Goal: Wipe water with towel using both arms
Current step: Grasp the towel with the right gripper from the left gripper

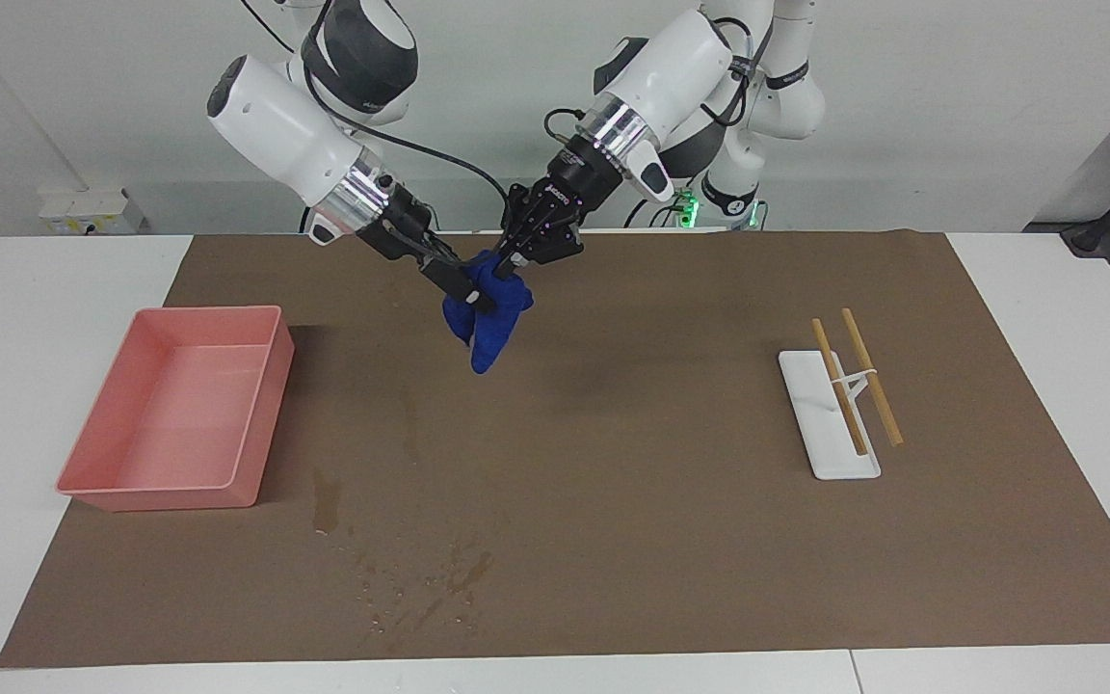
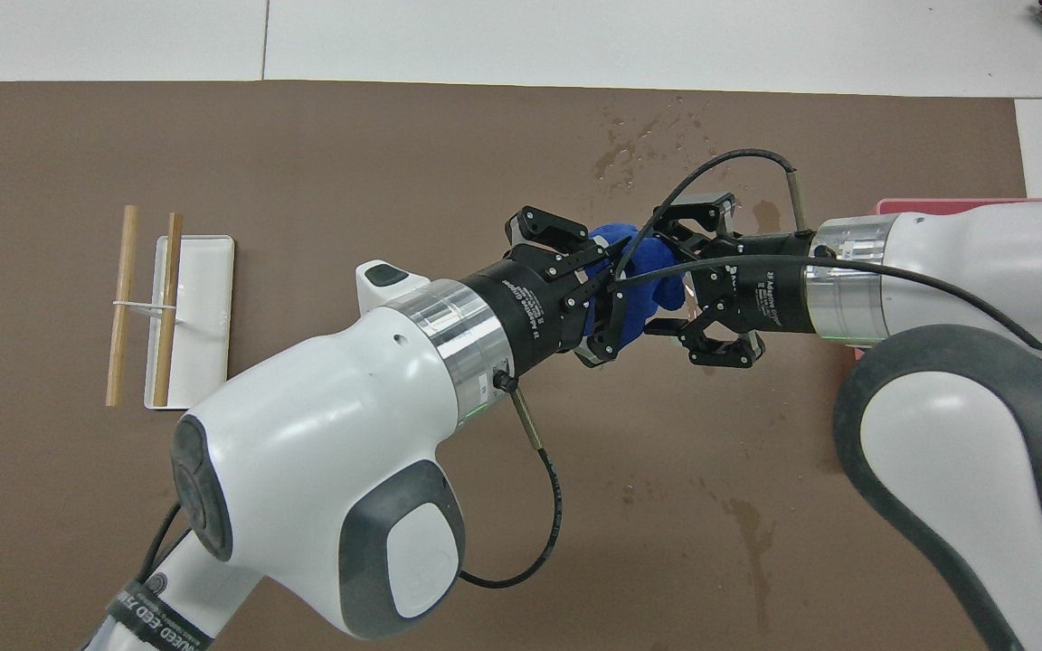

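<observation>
A crumpled blue towel hangs in the air over the brown mat, near its middle. My left gripper is shut on the towel's top. My right gripper meets it from the other end, its fingers spread around the same bundle. The water is dark streaks and droplets on the mat farther from the robots, with a longer smear beside the pink tray. Another faint streak lies nearer the robots.
An empty pink tray stands at the right arm's end of the mat. A white stand with two wooden sticks tied across it lies toward the left arm's end.
</observation>
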`<state>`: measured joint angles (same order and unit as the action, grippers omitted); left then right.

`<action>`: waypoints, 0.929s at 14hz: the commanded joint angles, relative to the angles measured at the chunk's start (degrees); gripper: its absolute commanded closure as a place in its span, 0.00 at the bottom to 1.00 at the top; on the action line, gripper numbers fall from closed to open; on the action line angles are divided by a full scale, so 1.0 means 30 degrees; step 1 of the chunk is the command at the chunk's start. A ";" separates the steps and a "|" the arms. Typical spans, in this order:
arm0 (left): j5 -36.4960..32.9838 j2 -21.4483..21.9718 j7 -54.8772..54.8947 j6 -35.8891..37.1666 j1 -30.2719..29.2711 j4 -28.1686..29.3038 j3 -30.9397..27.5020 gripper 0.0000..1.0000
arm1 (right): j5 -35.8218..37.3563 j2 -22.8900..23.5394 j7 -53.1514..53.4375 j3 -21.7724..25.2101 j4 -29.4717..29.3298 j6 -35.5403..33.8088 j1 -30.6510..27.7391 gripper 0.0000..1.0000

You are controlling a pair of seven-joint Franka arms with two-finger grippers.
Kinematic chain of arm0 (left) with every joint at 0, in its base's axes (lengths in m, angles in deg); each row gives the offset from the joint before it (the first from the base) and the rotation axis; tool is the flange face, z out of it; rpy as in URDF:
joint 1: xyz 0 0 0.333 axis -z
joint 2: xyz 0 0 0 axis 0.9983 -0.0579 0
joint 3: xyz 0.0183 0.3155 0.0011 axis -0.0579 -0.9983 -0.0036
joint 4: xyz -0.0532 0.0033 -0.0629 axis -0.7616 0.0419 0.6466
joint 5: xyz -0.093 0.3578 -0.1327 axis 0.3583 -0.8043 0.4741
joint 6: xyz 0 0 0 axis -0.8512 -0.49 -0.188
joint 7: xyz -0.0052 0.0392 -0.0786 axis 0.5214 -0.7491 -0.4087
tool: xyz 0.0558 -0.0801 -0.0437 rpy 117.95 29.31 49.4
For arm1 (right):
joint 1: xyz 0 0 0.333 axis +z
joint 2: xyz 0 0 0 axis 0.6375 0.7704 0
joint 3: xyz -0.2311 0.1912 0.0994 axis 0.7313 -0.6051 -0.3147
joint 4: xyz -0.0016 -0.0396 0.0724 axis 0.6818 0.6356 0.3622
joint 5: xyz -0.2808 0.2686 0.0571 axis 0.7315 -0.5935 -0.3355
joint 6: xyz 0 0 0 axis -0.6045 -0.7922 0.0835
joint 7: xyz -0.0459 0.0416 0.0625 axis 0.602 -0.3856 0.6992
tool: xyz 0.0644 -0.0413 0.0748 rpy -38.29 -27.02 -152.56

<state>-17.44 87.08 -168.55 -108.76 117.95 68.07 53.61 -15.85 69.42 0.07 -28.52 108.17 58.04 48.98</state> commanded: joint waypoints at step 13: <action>-0.1440 0.0464 0.2369 0.0189 0.0358 0.0331 -0.0367 0.00 | 0.4752 -0.0454 -1.0772 0.0154 -0.0154 -0.3780 -0.0897 1.00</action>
<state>-18.79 87.67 -163.80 -108.82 119.24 68.84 53.24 -5.66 69.06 -24.68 -27.84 108.00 49.89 47.84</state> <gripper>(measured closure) 0.441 0.877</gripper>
